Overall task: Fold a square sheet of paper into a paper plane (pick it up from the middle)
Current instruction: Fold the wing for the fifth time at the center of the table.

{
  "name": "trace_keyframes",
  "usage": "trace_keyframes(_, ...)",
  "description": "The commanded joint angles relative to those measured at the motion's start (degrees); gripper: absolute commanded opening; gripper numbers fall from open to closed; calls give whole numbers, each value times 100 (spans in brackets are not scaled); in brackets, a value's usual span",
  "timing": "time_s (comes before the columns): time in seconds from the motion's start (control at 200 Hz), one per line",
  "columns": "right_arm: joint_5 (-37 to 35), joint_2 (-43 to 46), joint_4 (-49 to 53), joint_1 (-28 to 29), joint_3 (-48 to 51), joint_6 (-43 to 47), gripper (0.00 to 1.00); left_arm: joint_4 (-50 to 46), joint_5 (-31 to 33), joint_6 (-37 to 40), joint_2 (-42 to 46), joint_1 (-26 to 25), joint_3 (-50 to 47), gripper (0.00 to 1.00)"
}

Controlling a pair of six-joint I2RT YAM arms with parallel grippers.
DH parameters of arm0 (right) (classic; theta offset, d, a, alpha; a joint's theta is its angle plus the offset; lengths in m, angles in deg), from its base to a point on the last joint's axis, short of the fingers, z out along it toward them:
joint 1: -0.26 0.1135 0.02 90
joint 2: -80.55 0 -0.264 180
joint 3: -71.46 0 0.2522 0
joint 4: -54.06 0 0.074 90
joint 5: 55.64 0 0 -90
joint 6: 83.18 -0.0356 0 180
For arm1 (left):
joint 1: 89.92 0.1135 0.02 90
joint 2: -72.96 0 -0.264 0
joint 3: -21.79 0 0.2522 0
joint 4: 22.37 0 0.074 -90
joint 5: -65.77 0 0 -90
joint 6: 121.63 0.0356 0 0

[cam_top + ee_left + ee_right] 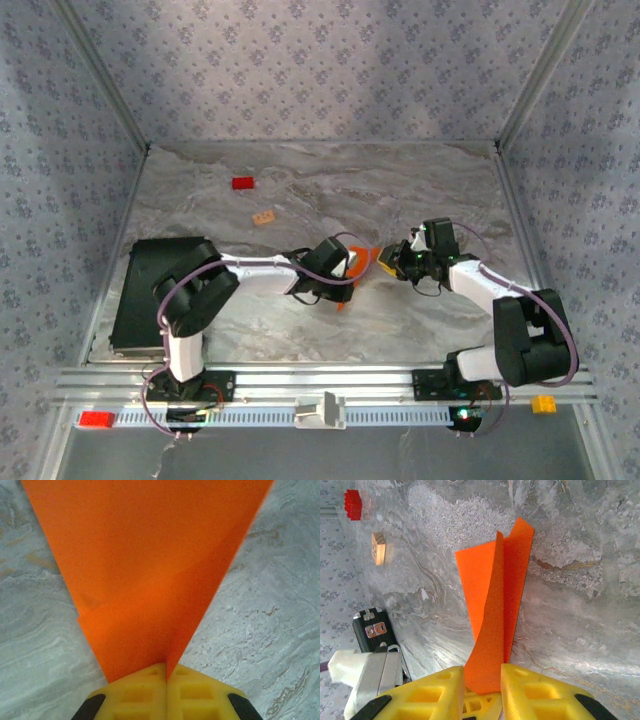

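The left hand (166, 680) is pressed together, pinching the folded orange paper (150, 565). The right hand (482, 690) is closing on the same paper's opposite end above the desk (580, 580).

The tabletop (300, 190) looked like grey marble with wavy lines. Walls (320, 70) with a small flower pattern stood at its back, left and right edges. A silver rail (330, 382) ran along the near edge. The light was soft.

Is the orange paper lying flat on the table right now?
No, the orange paper is folded and held between the left gripper fingers.
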Motion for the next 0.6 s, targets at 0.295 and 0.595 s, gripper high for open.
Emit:
trace_keyframes(0.295,-5,115,-537,187,324,124,20,1255,-1303,-665,-330,431,-470,0)
trace_keyframes(0.595,-308,63,-1079,574,488,545,16,2201,-1930,-1181,-503,686,-818,0)
